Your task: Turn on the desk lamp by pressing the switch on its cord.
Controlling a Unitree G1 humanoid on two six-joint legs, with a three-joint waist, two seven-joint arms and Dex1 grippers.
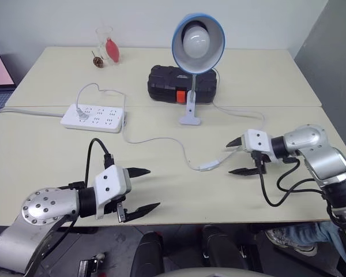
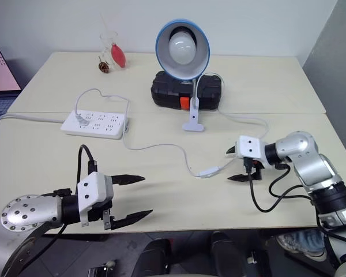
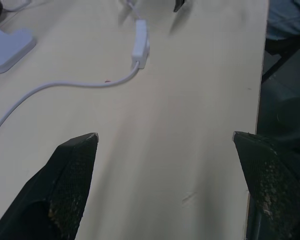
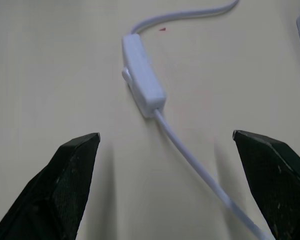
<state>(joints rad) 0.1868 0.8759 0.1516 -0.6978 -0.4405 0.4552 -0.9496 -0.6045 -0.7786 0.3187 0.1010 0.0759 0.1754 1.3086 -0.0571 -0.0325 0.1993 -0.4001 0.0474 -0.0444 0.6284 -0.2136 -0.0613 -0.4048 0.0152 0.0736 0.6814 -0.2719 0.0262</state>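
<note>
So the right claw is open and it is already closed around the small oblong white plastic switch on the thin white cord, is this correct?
Not quite. The right claw is open, but it is not closed around the small oblong white plastic switch. The right wrist view shows the switch lying free on the table, ahead of the two black fingers, on the thin white cord.

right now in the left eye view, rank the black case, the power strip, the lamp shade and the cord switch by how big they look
1. black case, though the lamp hides part of it
2. lamp shade, which stands raised nearer the camera
3. power strip
4. switch, clearly smallest
</note>
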